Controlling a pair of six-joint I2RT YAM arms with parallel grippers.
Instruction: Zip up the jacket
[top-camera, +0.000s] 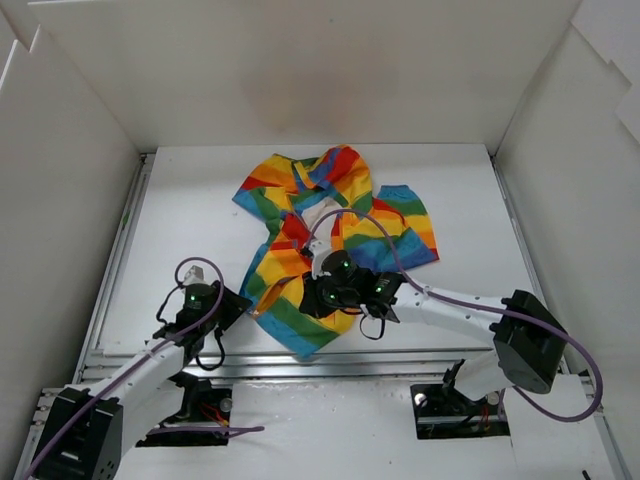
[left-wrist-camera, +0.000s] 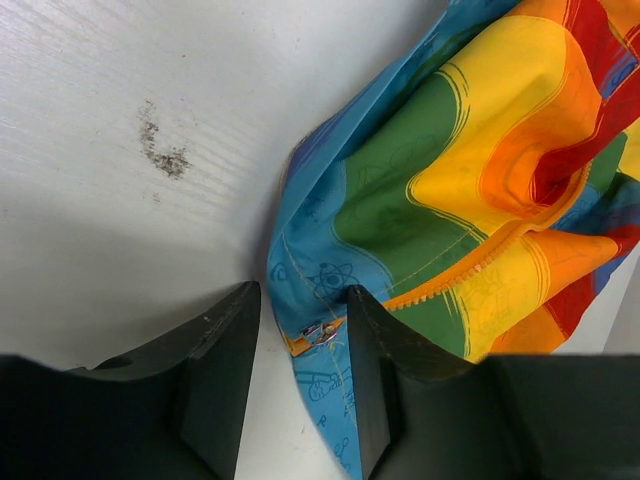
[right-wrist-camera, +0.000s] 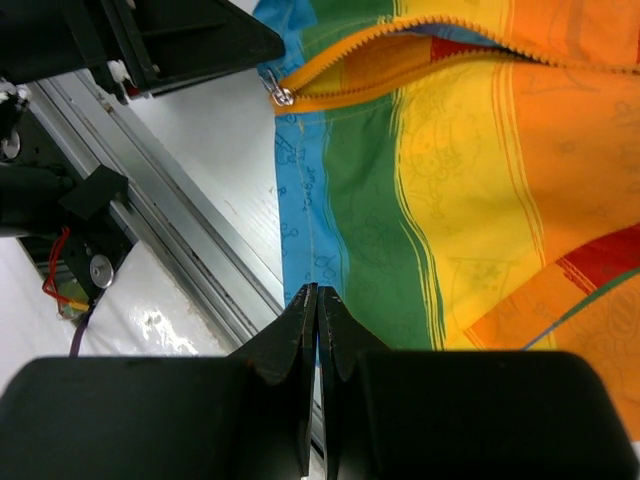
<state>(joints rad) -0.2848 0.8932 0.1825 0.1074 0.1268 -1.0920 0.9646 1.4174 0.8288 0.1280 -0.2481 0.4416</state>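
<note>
RAINBOW JACKET, ZIP BARELY STARTED: The jacket lies crumpled mid-table, hood toward the far wall and blue hem toward the arms, its front open almost down to the hem. The left gripper stands moderately open at the hem's near-left corner. The zipper slider sits between its 2 fingers, closer to the right-hand one in the wrist view, and neither finger is seen touching it. From the slider the orange zipper teeth run away from that gripper, toward the jacket's middle and hood in the overhead view, and any pull would likely have to follow that line. The right gripper is closed, its tips pressed together in the air above the jacket's yellow part. It holds no fabric there, moving empty above the jacket. Of the 2 arms, the left is plainly nearer the slider. Closing on it looks like the next step, and the small pull would be easy to miss.
</note>
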